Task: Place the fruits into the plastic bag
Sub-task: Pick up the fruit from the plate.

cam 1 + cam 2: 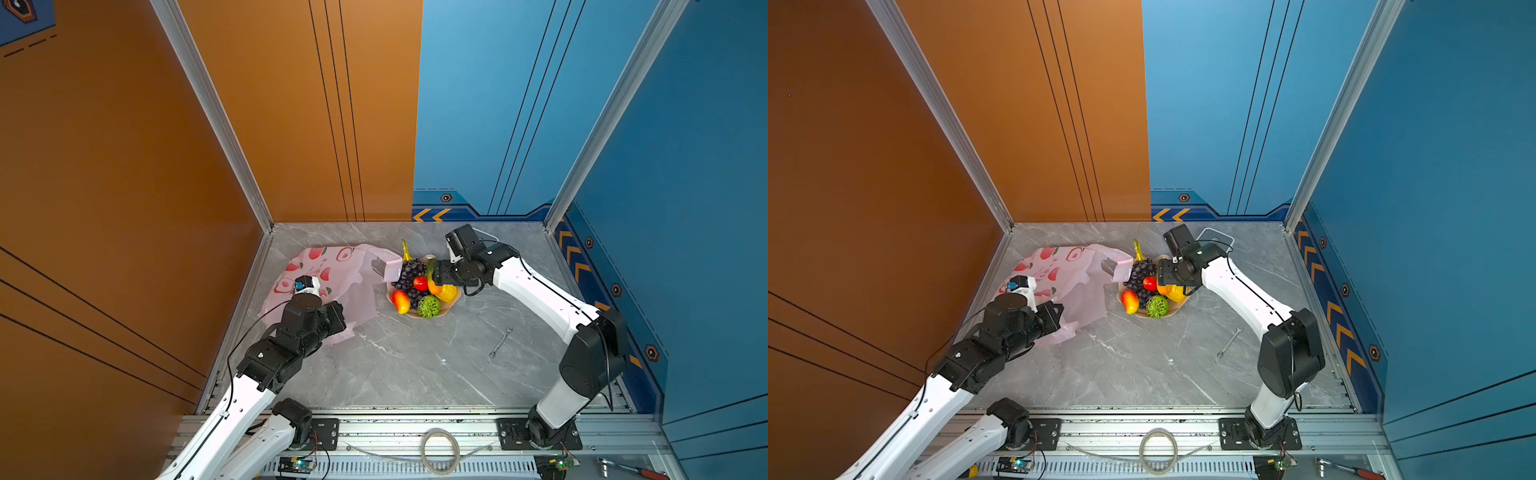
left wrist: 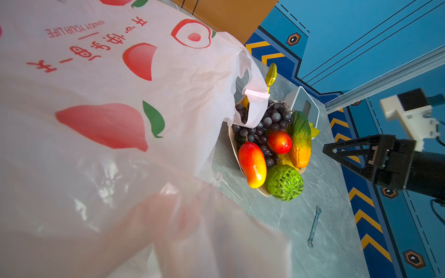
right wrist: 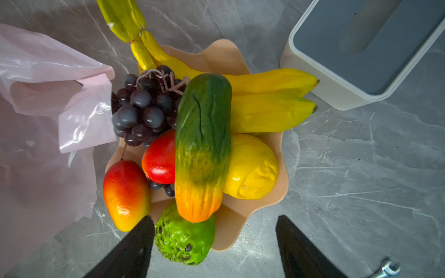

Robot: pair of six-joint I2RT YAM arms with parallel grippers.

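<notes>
Hovering above the plate (image 3: 224,54), the right hand (image 3: 214,217) holds its fingers wide apart, angled down at the fruits (image 3: 203,144).
All the fruits lie piled on the plate. The plastic bag (image 1: 332,266) lies just beside it, one handle loop touching the grapes (image 3: 139,113). The left hand (image 1: 337,316), high over the bag beside the plate, is closed; whether it pinches the film cannot be told.

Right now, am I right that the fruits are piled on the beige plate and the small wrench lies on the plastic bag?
Not quite: the wrench lies on the table, apart from the plastic bag, as both top views show. The fruits are indeed piled on the beige plate.
</notes>
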